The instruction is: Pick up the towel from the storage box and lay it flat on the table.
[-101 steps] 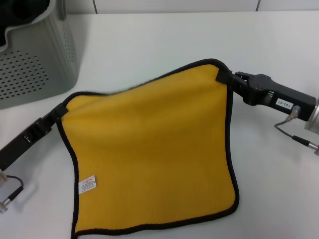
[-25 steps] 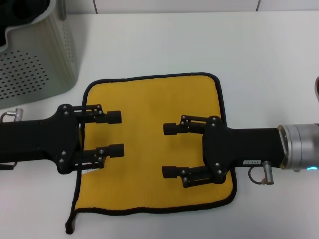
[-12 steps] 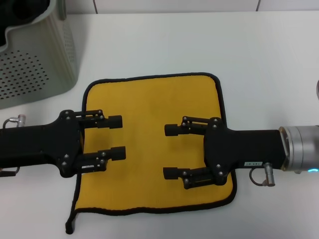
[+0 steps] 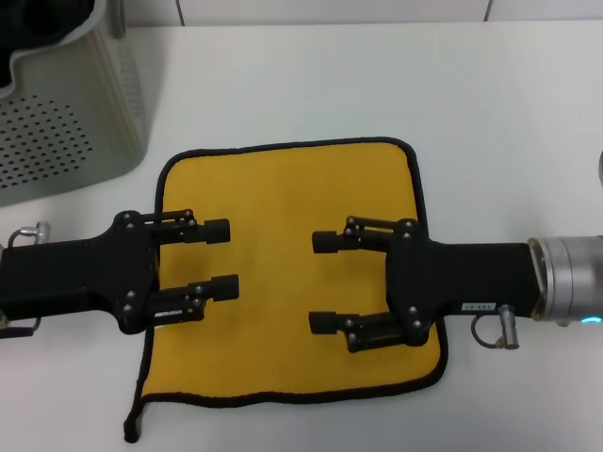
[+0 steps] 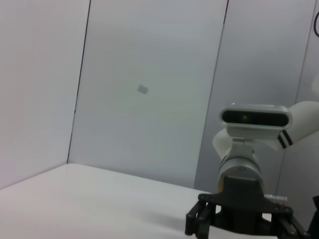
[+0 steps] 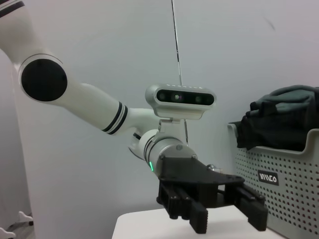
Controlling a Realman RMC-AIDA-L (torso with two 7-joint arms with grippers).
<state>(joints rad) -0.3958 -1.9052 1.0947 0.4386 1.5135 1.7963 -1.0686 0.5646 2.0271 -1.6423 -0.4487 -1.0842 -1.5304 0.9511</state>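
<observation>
- The towel (image 4: 287, 235) lies spread flat, yellow face up, on the table (image 4: 396, 85), centre to lower centre of the head view; its lower-left corner is curled.
- Left gripper (image 4: 222, 258), mid-left, fingers spread, holding nothing, over the towel.
- Right gripper (image 4: 322, 282), mid-right, likewise spread and unloaded.
- The storage box (image 4: 71, 104) stands upper left, apart from the towel.

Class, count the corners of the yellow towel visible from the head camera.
4 on the towel: two far corners flat on the table, near-right flat, near-left curled. Both open pincers, left and right, hover above it.
</observation>
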